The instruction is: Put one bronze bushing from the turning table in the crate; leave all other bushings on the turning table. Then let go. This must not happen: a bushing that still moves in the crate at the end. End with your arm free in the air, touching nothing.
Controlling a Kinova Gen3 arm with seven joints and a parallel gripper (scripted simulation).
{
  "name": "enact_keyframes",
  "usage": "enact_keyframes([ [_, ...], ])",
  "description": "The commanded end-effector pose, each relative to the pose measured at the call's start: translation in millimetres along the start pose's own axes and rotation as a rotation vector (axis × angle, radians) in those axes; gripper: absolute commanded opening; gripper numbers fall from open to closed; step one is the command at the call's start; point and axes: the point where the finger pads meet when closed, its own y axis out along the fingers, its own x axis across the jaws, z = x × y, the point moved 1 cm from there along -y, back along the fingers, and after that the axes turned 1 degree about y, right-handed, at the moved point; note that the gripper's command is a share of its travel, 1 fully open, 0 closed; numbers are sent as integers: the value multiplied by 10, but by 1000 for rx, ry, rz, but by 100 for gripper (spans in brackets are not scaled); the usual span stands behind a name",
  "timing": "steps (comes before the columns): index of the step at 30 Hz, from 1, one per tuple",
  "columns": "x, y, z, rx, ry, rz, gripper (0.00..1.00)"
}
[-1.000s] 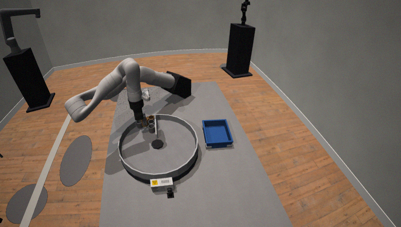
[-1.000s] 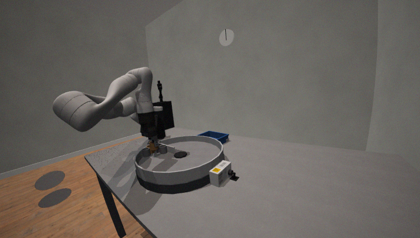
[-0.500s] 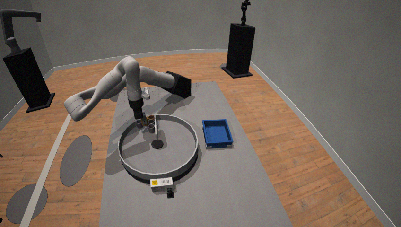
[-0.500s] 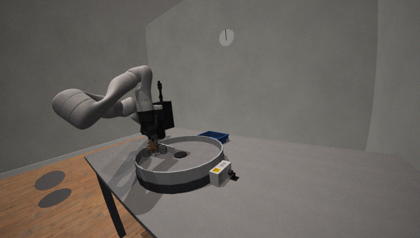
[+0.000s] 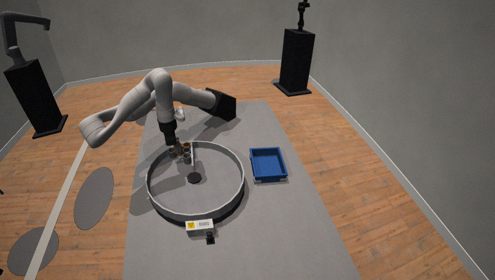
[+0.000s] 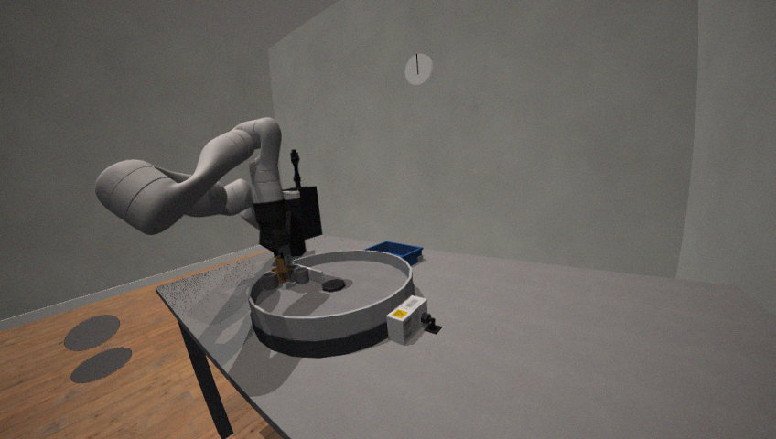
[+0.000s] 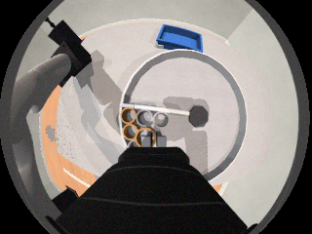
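Bronze bushing [image 6: 281,271] [image 7: 138,133] clamped by its wall in my gripper [image 5: 178,144] [image 6: 285,261] [image 7: 154,136], I judge this the lift; next, clear the rim [image 5: 239,157] [image 6: 409,266] [image 7: 244,114] toward the crate [image 5: 269,177] [image 6: 418,253] [image 7: 180,47].

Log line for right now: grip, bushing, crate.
gripper: shut on bronze bushing | position: at turning table | crate: no bushing | release: pending

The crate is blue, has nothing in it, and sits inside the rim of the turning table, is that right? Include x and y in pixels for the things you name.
Not quite: the crate [image 5: 268,163] [image 6: 393,250] [image 7: 179,40] is blue with nothing in it, but it sits outside the rim of the turning table [image 5: 225,212] [image 6: 327,328] [image 7: 242,117], as the top view shows.
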Motion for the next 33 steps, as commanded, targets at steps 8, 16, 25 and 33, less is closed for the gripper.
enact_keyframes([
  [8, 2, -215, 0, 0, 0, -2, 0],
  [16, 2, -215, 0, 0, 0, -2, 0],
  [25, 1, -423, 1, 0, 0, -2, 0],
  [33, 1, -423, 1, 0, 0, -2, 0],
])
